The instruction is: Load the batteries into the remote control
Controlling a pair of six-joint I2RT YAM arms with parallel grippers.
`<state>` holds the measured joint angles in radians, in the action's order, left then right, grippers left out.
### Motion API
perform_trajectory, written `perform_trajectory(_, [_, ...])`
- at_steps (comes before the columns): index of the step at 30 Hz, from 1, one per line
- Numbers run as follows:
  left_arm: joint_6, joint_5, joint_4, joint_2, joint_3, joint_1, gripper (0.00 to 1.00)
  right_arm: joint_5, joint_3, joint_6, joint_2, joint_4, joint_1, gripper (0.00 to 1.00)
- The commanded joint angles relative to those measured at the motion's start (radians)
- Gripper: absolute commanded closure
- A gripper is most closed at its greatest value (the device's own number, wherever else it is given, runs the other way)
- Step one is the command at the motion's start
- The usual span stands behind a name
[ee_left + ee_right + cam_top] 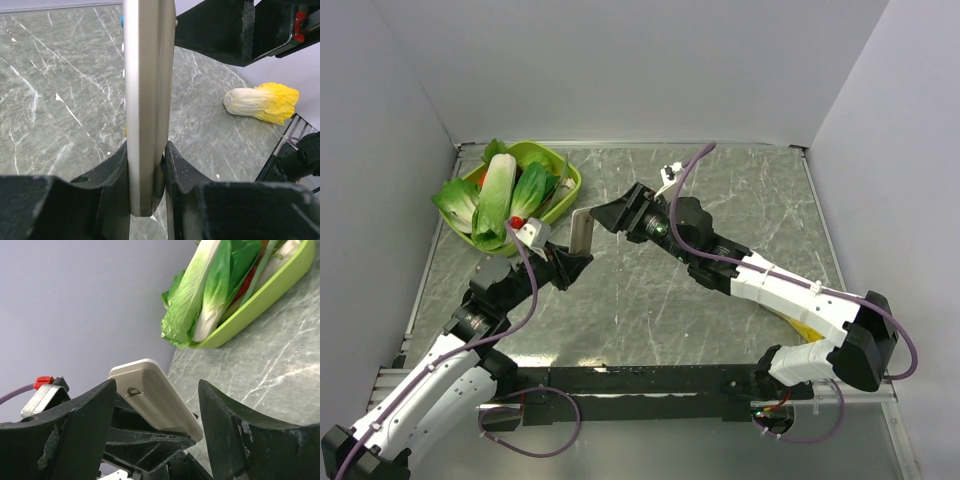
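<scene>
**One remote, two pincers, one tray of greens**

At the far left of the counter sits a single lime-green tray. It holds a heap of leafy greens; at least three white-stemmed heads can be counted, and a small red item shows among them at the near end.

Just right of the tray and nearer, the left pincer is clamped on the lower end of the one remote control. Its two fingers press against the remote's opposite faces. The remote stands upright off the counter, and the left wrist view shows it edge-on as a dull grey bar.

The right pincer reaches in from the right at the remote's upper end. Its fingers stand apart. In the right wrist view the remote's pale top end, marked by a small dark notch, lies in the gap between them, with clear space only on the right.

Farther right and nearer, one pale cabbage with yellow leaf tips lies on its side on the counter. In the top view it is mostly hidden under the right arm.
</scene>
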<state>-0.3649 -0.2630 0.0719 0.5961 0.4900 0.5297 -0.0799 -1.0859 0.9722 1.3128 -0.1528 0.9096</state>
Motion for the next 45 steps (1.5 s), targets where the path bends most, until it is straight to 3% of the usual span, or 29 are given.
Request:
perform_trajectory(1, [-0.023,0.010,0.086,0.001,0.007,0.000,0.98,0.032,0.004,0.020,0.014,-0.062,0.002,0.27])
perform_trajectory(23, [-0.042,-0.015,0.132,0.024,0.007,0.000,0.98,0.045,0.003,0.037,0.054,-0.099,0.002,0.37])
perform_trajectory(30, [-0.023,-0.022,0.150,0.028,0.009,0.007,0.98,0.043,-0.032,0.045,0.074,-0.034,0.005,0.38])
perform_trajectory(37, [-0.003,-0.050,0.174,0.021,0.001,0.015,0.98,0.028,-0.006,0.088,0.066,-0.022,-0.003,0.46])
perform_trajectory(45, [0.069,-0.010,0.116,0.036,0.031,0.061,0.98,0.028,-0.073,0.100,0.072,0.048,-0.014,0.48])
